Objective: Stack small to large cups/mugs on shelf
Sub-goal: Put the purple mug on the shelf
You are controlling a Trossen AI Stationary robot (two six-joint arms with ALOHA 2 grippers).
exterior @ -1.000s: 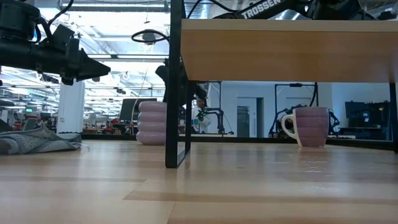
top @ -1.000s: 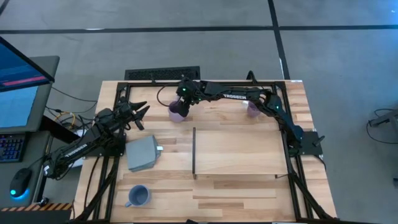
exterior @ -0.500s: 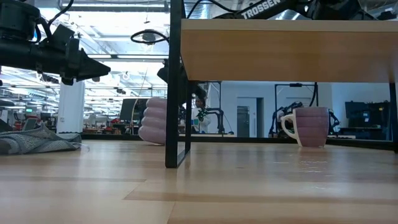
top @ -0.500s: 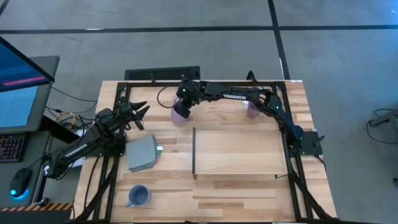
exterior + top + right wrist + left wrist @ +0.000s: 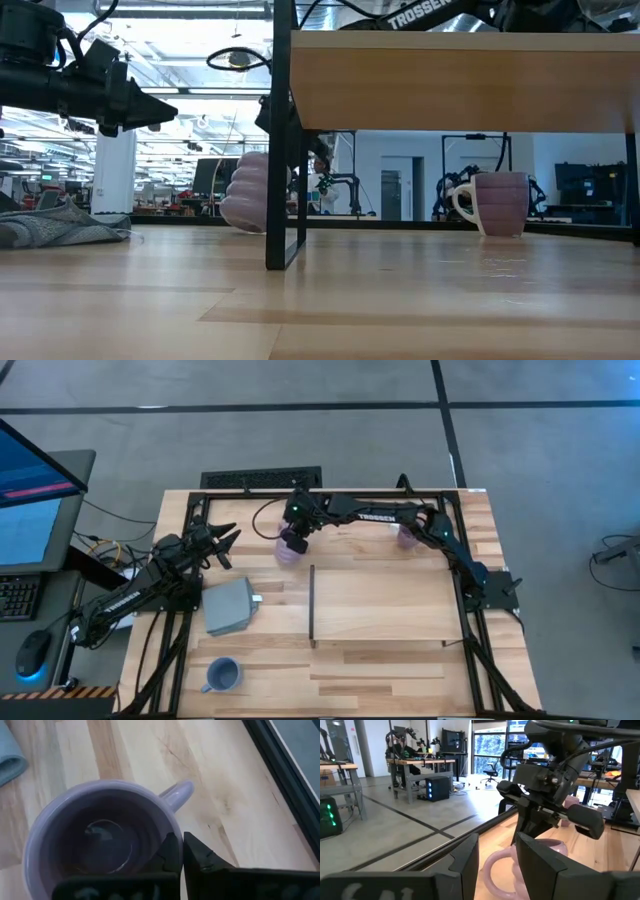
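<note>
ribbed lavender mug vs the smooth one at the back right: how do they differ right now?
Ribbed lavender mug has bulging rings down its wall; the smooth lavender mug is straight-sided. The ribbed one is tilted, with the right gripper shut on its rim; the smooth one stands upright, not gripped. Both are lavender, handled, and off the shelf.

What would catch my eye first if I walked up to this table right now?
Probably the right gripper near the table's far edge, pinching the rim of a ribbed lavender mug that sits tilted in its hold. Next, the big light-wood shelf in the middle, bare. The left gripper waits at the table's left side, above a folded grey cloth.
</note>
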